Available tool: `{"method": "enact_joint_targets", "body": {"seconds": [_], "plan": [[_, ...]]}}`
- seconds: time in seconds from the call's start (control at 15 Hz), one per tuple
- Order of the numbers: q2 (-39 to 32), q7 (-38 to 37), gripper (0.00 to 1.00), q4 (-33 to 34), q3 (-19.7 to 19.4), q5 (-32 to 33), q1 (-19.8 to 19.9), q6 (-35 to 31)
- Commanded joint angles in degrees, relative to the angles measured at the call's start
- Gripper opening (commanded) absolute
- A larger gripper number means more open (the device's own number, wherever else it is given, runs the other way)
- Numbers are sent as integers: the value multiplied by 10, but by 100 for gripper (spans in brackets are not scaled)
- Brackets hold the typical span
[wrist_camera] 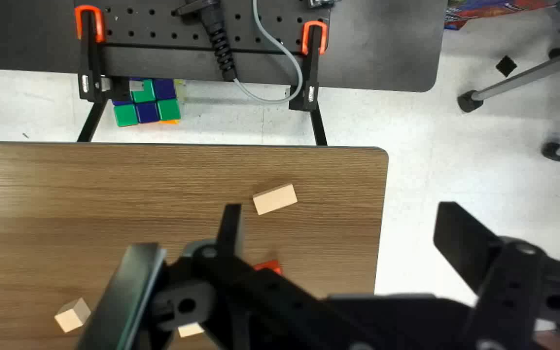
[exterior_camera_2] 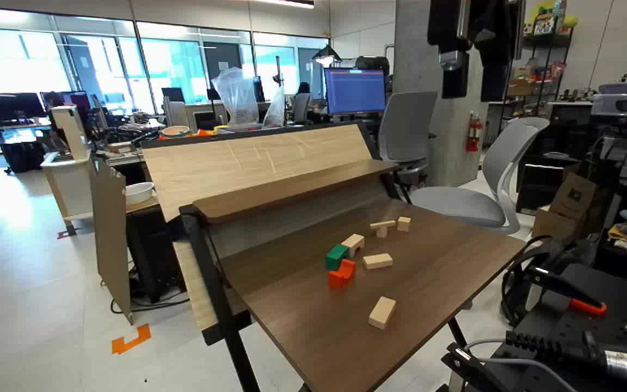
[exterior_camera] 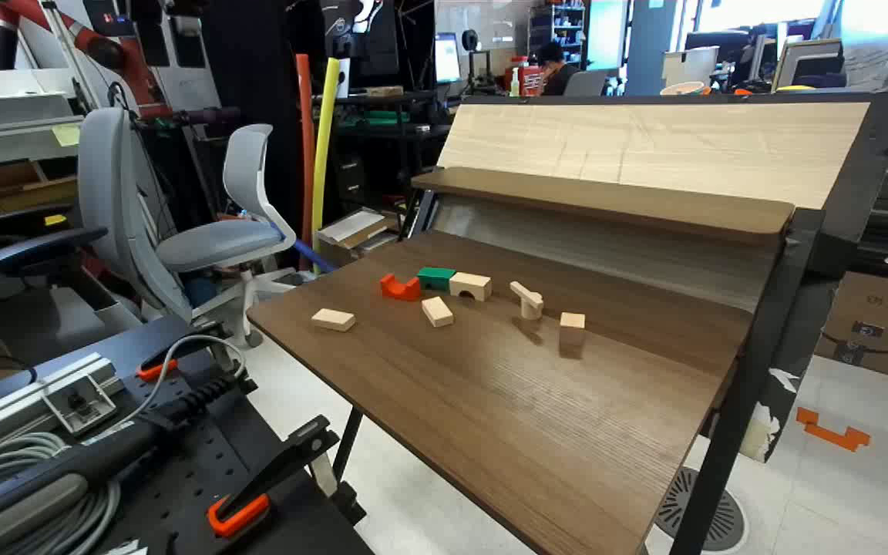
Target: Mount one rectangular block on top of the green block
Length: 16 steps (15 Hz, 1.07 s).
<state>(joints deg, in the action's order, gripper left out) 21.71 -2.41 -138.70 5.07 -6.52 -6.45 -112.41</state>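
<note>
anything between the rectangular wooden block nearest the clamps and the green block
Yes: in both exterior views the orange-red block lies roughly in the straight line from that wooden block to the green block. Nothing visible rests on the green block; a raised path would likely avoid contact.

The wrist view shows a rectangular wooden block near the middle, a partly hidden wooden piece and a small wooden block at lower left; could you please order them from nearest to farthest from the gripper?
1. Rectangular wooden block: seen past the open gripper, left of its centre.
2. Partly hidden wooden piece: low, farther left.
3. Small wooden block: low, farthest left.
</note>
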Motion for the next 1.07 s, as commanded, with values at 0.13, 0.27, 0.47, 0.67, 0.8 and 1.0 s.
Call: {"method": "enact_joint_targets", "body": {"seconds": [0.13,0.27,0.47,0.67,0.8,1.0], "plan": [[0,0,100,1,2,-1,2,1],[0,0,100,1,2,-1,2,1],[0,0,100,1,2,-1,2,1],[0,0,100,1,2,-1,2,1],[1,14,100,3,1,0,1,2],[7,33,100,11,0,0,0,4]]}}
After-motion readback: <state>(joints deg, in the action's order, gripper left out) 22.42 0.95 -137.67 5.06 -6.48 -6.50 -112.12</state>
